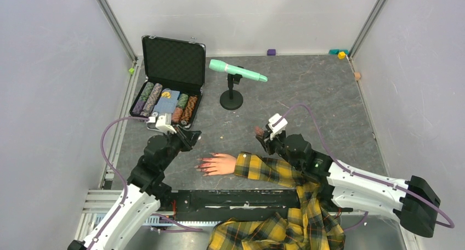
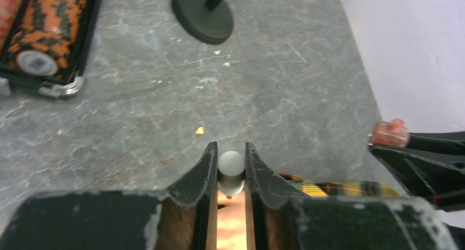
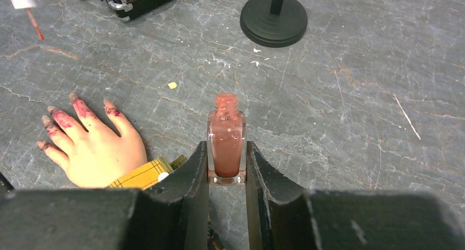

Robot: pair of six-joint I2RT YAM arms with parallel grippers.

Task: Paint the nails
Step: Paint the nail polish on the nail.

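Looking down on scratched grey table (image 1: 307, 96), pale walls (image 1: 241, 14). Pinches white cap (image 2: 231, 163) in left gripper (image 2: 231, 154), open bottle (image 3: 226, 154) in right gripper (image 3: 226, 146). Cuts off plaid sleeve (image 1: 274, 170) at the edge, past red-smeared nails (image 3: 74, 99).

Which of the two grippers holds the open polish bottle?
The right gripper, which clamps the uncapped pinkish bottle; the left gripper holds only the grey-white brush cap.

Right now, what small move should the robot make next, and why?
Probably lower the left gripper so its brush reaches the nails: the bristles look red with polish but hang apart from them. The right gripper holds the bottle aside.
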